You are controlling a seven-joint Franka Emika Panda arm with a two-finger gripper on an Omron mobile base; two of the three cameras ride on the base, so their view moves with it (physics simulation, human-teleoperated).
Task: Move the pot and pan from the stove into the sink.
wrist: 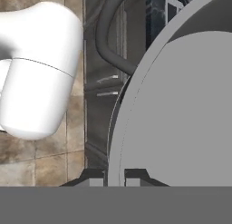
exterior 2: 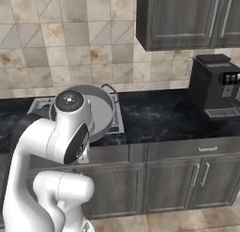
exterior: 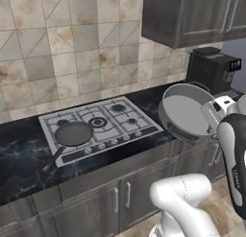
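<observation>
Silver-grey pot point(exterior: 185, 113): I hold it lifted clear of the worktop, tipped on edge so its pale inside faces the cameras; in the left base view it hangs to the right of the stove.
My gripper point(wrist: 115, 177): clamped tight on the pot's rim, one finger tip point(wrist: 94, 177) on each side of the wall, seen at the bottom of the hand view.
Gripper in the base views: my own wrist covers the pinch point, so the fingers there are hard to make out.
Pot in the right base view point(exterior 2: 101, 109): my white elbow joint covers its lower left part; a thin curved handle shows above its rim.
Pot in the hand view point(wrist: 181, 109): cut off at the right and top edges, so I see one arc of rim and the flat grey inside.
Pan point(exterior: 73, 133): dark, flat, resting on the front left burner, its long handle reaching over the front edge of the stove toward the lower left.
Stove point(exterior: 120, 117): steel top on the black marbled worktop point(exterior: 21, 157); in the right base view my arm and the pot hide most of it.
Coffee machine point(exterior 2: 216, 85): dark box standing on the worktop far right, well apart from the pot.
Cabinets point(exterior 2: 178, 179): grey doors below the worktop; the ones above are cut off by the top edge.
</observation>
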